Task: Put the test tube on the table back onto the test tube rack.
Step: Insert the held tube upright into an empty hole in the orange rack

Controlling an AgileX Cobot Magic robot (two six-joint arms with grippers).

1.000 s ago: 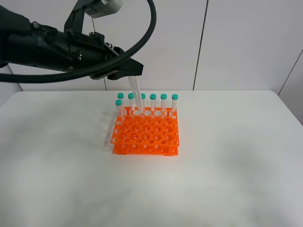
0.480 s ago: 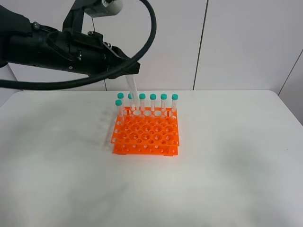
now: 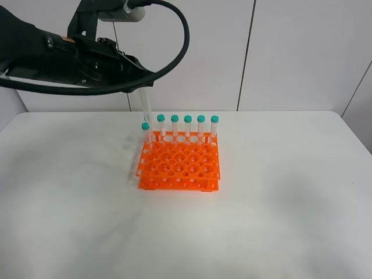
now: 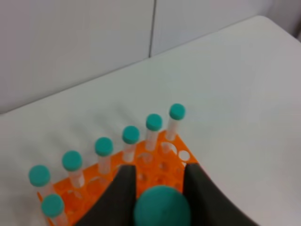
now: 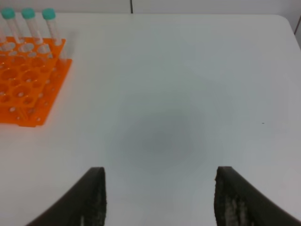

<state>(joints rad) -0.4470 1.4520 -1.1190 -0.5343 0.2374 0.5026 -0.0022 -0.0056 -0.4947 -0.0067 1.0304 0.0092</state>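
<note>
My left gripper hangs above the back left corner of the orange test tube rack, shut on the test tube. The clear tube points down, its tip just above the rack's back row. In the left wrist view its teal cap sits between the two dark fingers of that gripper. Several capped tubes stand along the rack's back row, and one in the row in front of it. My right gripper stands open over the bare table, to the right of the rack.
The white table stretches wide on every side of the rack. A pale panelled wall stands behind the table's far edge. The left arm's black cable loops above the rack.
The left gripper has carried the tube leftwards, from over the middle of the back row to over the rack's back left corner. The right gripper has not moved.
</note>
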